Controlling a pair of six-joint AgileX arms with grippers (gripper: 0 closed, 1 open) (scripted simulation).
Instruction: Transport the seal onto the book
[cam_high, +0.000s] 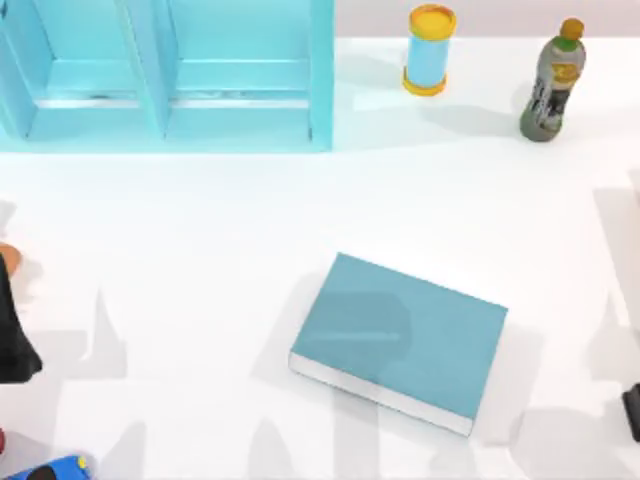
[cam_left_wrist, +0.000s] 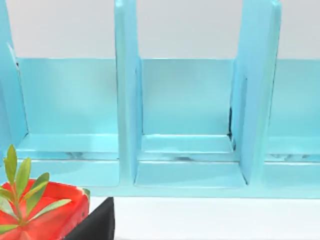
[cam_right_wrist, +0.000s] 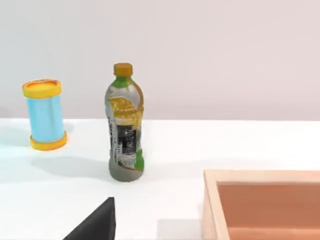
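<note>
One teal book (cam_high: 405, 340) lies flat on the white counter (cam_high: 200, 230), near the front and a little right of centre, its white page edges facing forward. The seal I cannot make out. Left arm (cam_high: 12, 330) sits at the counter's left edge, right arm (cam_high: 632, 410) at the right edge; either tool's opening I cannot tell. A light-blue shelf unit (cam_high: 170, 70) stands at the back left.
</note>
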